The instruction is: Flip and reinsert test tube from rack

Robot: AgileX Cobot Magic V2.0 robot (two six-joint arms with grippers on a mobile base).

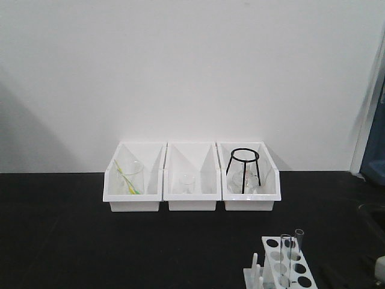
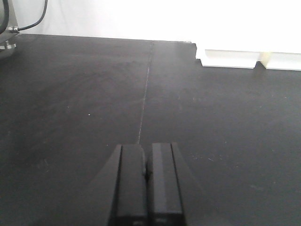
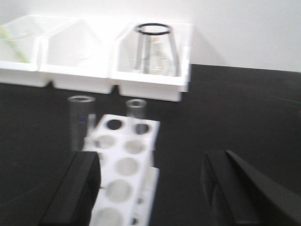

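Observation:
The small white rack [image 1: 281, 265] stands at the bottom right of the black table, seen close up as the rack [image 3: 123, 169] in the right wrist view. Two clear test tubes stand upright at its far end: one test tube [image 3: 136, 114] in a far-row hole, the other test tube [image 3: 81, 123] at the rack's left edge. In the front view they show as a nearer tube [image 1: 286, 256] and a farther tube [image 1: 299, 241]. My right gripper [image 3: 151, 162] is open, its fingers to the right of the rack, short of the tubes. My left gripper [image 2: 147, 153] is shut on nothing, over bare table.
Three white open-front bins line the wall: the left bin [image 1: 133, 180] holds a beaker with a greenish rod, the middle bin [image 1: 191, 180] a small glass, the right bin [image 1: 248, 180] a flask under a black wire stand. A cable [image 2: 33, 21] hangs far left.

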